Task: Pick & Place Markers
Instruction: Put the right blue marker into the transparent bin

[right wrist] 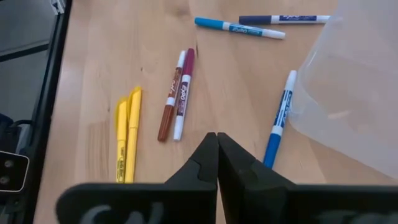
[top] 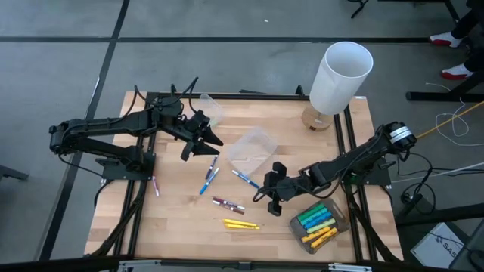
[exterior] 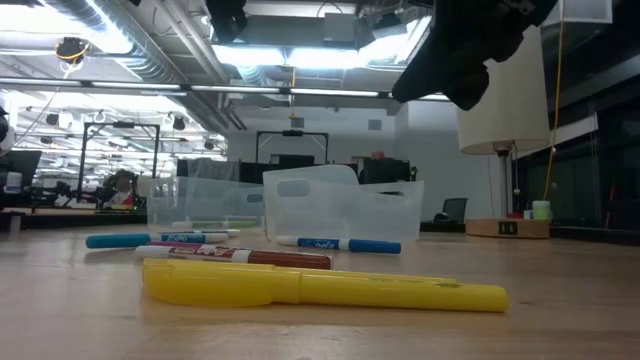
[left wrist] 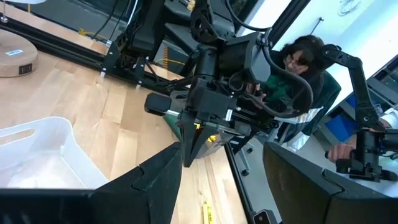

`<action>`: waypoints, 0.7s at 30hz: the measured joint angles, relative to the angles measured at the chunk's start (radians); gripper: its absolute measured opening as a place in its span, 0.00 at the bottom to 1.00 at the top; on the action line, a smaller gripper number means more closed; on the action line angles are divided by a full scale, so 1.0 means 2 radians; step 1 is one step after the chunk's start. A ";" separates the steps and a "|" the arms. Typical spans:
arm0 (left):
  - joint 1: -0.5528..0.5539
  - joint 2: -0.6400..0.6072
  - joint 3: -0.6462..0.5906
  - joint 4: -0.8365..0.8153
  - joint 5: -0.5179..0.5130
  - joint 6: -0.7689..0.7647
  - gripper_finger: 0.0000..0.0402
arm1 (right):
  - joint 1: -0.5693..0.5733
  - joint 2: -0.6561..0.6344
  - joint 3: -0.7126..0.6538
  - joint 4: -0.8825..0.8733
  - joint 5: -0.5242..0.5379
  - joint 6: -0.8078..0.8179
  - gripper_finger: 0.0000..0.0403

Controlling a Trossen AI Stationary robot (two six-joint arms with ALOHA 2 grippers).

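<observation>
Wooden bench (top: 181,227) on a dark frame, grey floor around it; the low view looks across into an open workshop with strip lights overhead. A white cylinder (top: 340,75) stands on a round wooden base at the bench's far right corner.

Left gripper (top: 214,142) is over the far-left middle of the bench, beside a clear tub (top: 210,108). Its fingers stand wide apart and hold nothing; in the left wrist view the two dark fingers (left wrist: 155,180) are well separated with wood, yellow markers and the bench's edge between them.

Right gripper (top: 272,204) hangs over the near-right part of the bench, between the loose markers and a filled tub. Its fingers (right wrist: 202,165) are pressed together, nothing between them.

Markers: two yellow markers (top: 240,224) lie side by side near the front edge. Just beyond them lies a maroon and brown pair (top: 228,203), touching along their length. Two blue markers (top: 209,176) lie left of centre, near the left gripper. One blue-capped marker (top: 245,178) lies just beside a second clear tub (top: 252,149) at mid-bench. A small purple marker (top: 156,185) lies alone near the left rail.

A third, grey tub (top: 321,224) at the near right holds a bunch of yellow, green and light blue markers (top: 314,219).

A person in dark clothes (left wrist: 298,68) shows beyond the bench in the left wrist view.
</observation>
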 joint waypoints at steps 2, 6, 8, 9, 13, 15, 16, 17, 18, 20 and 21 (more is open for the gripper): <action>0.000 0.000 0.000 0.000 0.000 0.001 0.54 | 0.000 0.000 0.000 0.000 0.000 0.000 0.00; 0.000 0.000 0.000 0.000 0.000 0.001 0.54 | 0.000 0.000 0.000 0.000 0.000 -0.002 0.00; 0.000 0.000 0.000 0.000 0.000 0.001 0.54 | 0.000 0.004 0.000 -0.001 0.000 -0.001 0.00; 0.000 0.000 0.000 0.000 0.000 0.001 0.54 | 0.000 0.009 0.001 0.000 0.000 0.000 0.00; 0.000 0.000 0.000 0.000 0.000 0.001 0.54 | 0.000 0.031 0.001 -0.002 0.008 -0.001 0.00; 0.000 0.000 0.000 0.000 0.000 0.000 0.54 | 0.000 0.045 0.001 -0.003 0.008 0.001 0.00; 0.000 0.000 0.000 0.000 0.000 0.000 0.54 | 0.000 0.052 0.001 -0.002 0.011 0.003 0.00; 0.000 0.000 0.000 0.000 0.001 0.000 0.54 | 0.001 0.057 0.001 -0.004 0.015 0.009 0.00; 0.000 0.000 0.000 0.000 0.001 0.000 0.54 | 0.000 0.062 0.001 -0.003 0.018 0.015 0.00; 0.000 0.000 0.000 0.000 0.002 0.000 0.54 | 0.000 0.068 0.001 0.000 0.027 0.025 0.00; 0.000 0.000 0.000 0.000 0.002 -0.001 0.54 | 0.000 0.071 0.001 0.002 0.030 0.026 0.01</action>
